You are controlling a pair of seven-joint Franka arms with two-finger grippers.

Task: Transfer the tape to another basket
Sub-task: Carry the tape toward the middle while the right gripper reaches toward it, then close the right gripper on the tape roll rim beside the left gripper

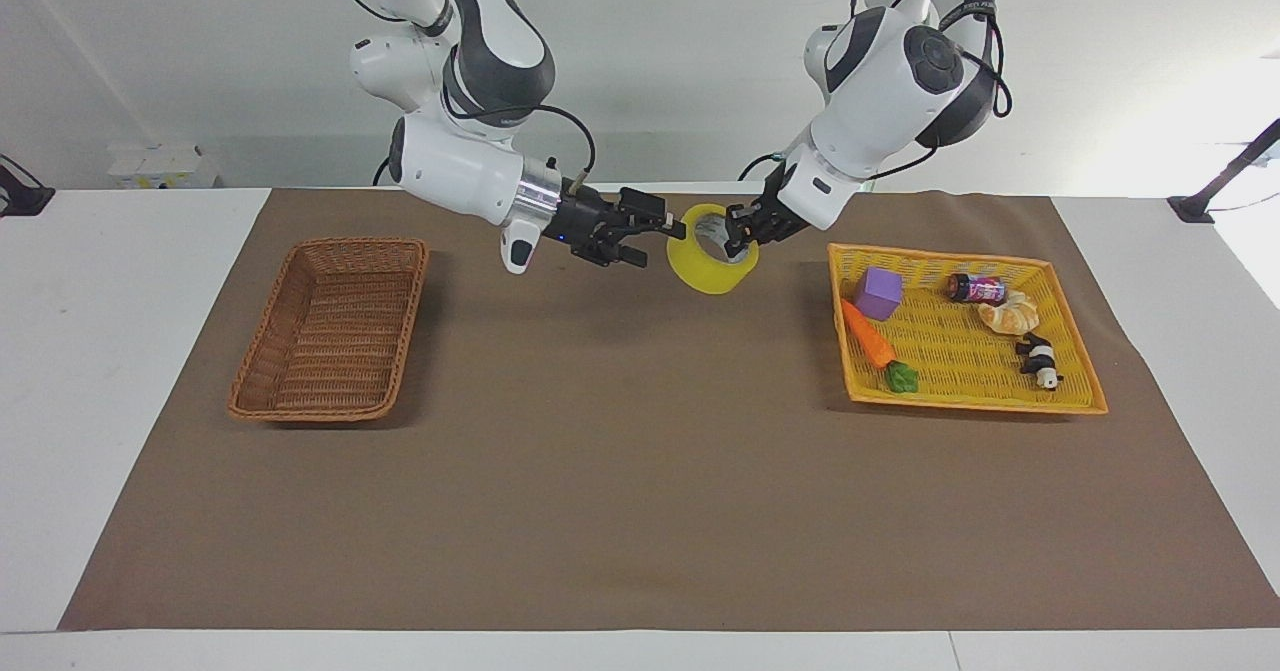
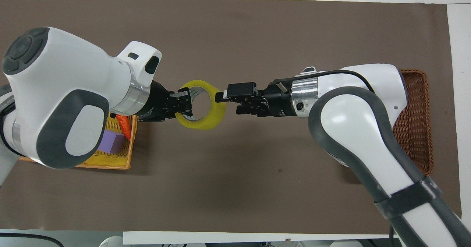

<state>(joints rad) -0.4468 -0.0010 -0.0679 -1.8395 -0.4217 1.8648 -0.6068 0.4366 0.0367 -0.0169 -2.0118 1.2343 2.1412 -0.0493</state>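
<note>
Left claw (image 1: 737, 232) grips the tape (image 1: 711, 263) by its rim above the bench (image 1: 640, 471); right claw (image 1: 655, 231), fingers parted, reaches its edge, contact unclear; arm partly hides basket (image 2: 415, 125).

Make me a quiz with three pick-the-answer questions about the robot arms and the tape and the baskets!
1. Where is the tape?
A. in the brown basket
B. in the air over the mat
C. in the yellow tray

2. What colour is the cube in the yellow tray?
A. purple
B. green
C. red

3. What is the left gripper doing?
A. waiting, open
B. pressing the mat
C. gripping the tape's rim

Answers:
1 B: it hangs between both grippers, the open right gripper at its rim.
2 A: plainly purple.
3 C: a finger sits inside the ring.
</note>
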